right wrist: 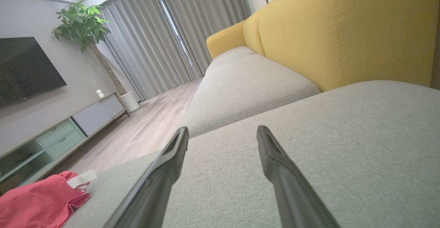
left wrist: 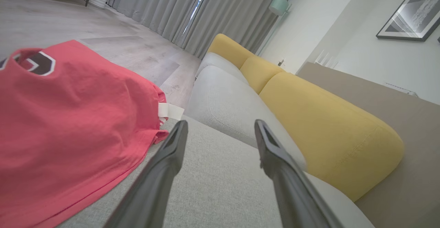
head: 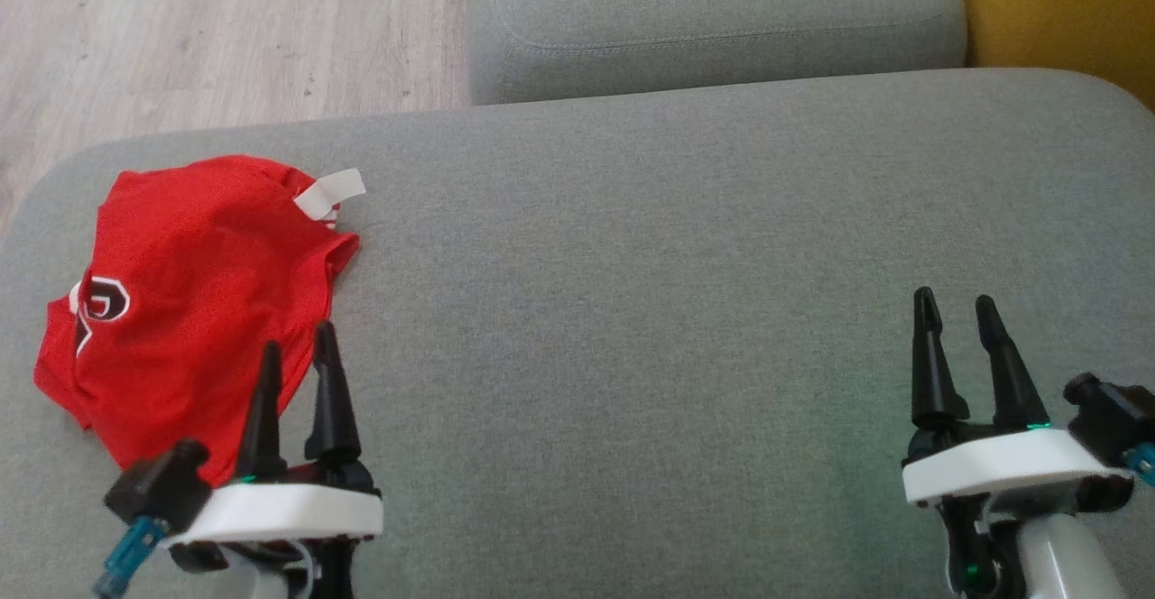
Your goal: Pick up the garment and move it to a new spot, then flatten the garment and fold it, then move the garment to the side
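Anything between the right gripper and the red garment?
Between right gripper and red garment: bare grey seat cushion, plus the open left gripper at the garment's edge. Head view shows it.

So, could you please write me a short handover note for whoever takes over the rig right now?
Things: the red garment lies crumpled at the left end of the grey seat cushion.
Left gripper: open, empty, by the garment's near right edge.
Right gripper: open, empty, over bare cushion, well apart from it.
Done: nothing yet, by the look of it.
Left: pick up, relocate, flatten, fold, move aside.
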Motion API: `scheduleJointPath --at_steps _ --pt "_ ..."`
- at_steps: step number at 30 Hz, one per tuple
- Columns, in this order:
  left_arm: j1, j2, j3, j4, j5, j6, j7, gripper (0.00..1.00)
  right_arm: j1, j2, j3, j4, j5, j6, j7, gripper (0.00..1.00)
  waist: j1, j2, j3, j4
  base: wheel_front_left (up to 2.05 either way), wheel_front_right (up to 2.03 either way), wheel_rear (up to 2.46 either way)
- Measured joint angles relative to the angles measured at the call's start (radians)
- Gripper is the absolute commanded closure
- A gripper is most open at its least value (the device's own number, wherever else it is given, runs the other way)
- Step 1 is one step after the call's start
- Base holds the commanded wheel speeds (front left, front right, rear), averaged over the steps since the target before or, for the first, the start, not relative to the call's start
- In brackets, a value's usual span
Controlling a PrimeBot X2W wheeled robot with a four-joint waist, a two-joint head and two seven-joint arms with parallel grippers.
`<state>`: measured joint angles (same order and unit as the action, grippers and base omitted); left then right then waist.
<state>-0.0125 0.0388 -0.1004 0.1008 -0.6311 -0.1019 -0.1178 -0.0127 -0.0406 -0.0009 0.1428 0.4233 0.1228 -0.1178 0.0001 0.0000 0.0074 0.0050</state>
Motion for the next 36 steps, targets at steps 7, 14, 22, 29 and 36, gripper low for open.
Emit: scheduleJointPath --at_steps 7,14,22,29,36 --pt "0.000 0.001 -0.033 0.017 0.105 -0.002 -0.024 0.00 0.000 0.000 0.011 0.000 -0.127 0.000 -0.020 0.00 0.0000 0.0000 -0.001 -0.003 0.00 0.00 0.00" --pt "0.000 0.005 -0.063 0.062 0.196 -0.004 -0.042 0.00 0.000 0.000 0.012 0.000 -0.239 0.000 -0.041 0.00 0.0000 0.0000 -0.004 -0.005 0.00 0.00 0.00" --pt "0.000 0.007 -0.079 0.074 0.301 -0.004 -0.064 0.00 0.000 0.000 0.020 0.000 -0.359 0.000 -0.062 0.00 0.0000 0.0000 -0.008 -0.007 0.00 0.00 0.00" --pt "-0.001 0.008 -0.095 0.082 0.385 -0.003 -0.088 0.00 -0.001 -0.001 0.033 -0.006 -0.465 0.000 -0.086 0.00 0.0000 0.0000 -0.008 -0.010 0.00 0.00 0.00" --pt "-0.003 0.008 -0.110 0.103 0.459 0.000 -0.105 0.00 -0.005 -0.001 0.055 -0.024 -0.545 0.000 -0.103 0.00 0.0000 0.0000 -0.013 -0.011 0.00 0.00 0.00"
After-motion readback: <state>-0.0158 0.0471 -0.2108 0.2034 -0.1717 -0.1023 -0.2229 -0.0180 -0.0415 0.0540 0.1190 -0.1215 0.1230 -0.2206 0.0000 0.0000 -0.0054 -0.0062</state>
